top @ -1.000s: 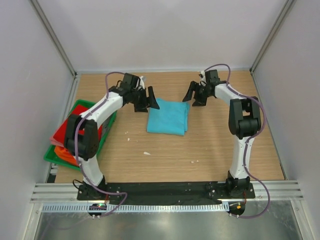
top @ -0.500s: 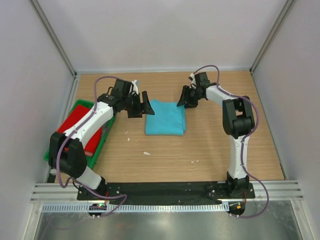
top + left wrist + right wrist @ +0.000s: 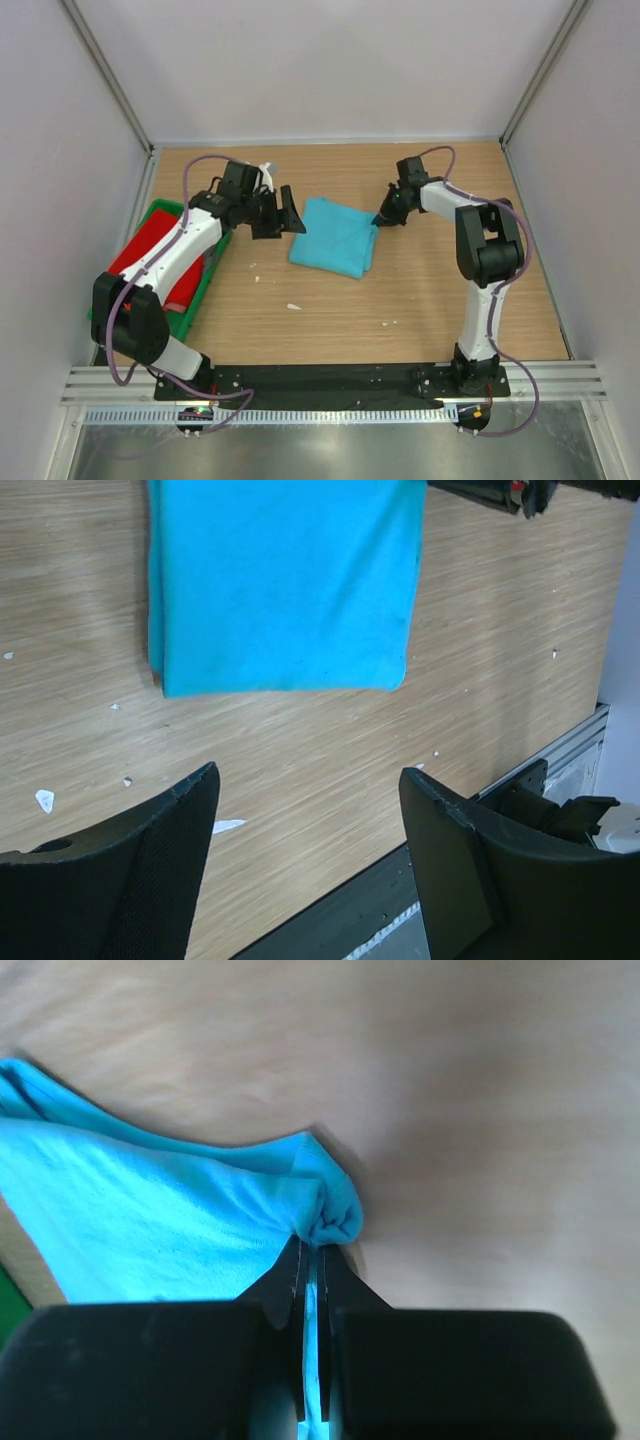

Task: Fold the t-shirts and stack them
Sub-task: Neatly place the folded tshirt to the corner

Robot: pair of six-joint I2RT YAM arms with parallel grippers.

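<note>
While the turquoise t-shirt (image 3: 335, 236) is lying as a folded rectangle on the far middle of the tabletop (image 3: 330, 310), it is no longer sitting square. Compared with a second ago, its right side is swinging toward the near edge and the whole packet is skewing. Its far right corner is bunching into a small knot. The right end effector (image 3: 312, 1250) is clamping shut on that knot, with a sliver of cloth showing between the closed fingers in the right wrist view. That arm was hovering just off the corner a second ago and is now lower and pulling at it.

On the other side, the left end effector (image 3: 280, 212) is backing away from the far left corner. Its fingers are spreading wide and holding nothing, and the shirt's left edge is lying just beside them, apart.

Judging from this, the fold looks finished and the right arm is nudging the packet into place as the base of the stack. A one-corner pull is probably risking the layers sliding open.

Further left, the red t-shirt (image 3: 150, 250) is waiting unfolded in the green tray (image 3: 207, 270). The orange one is barely showing, so most of the task appears to be still ahead.
</note>
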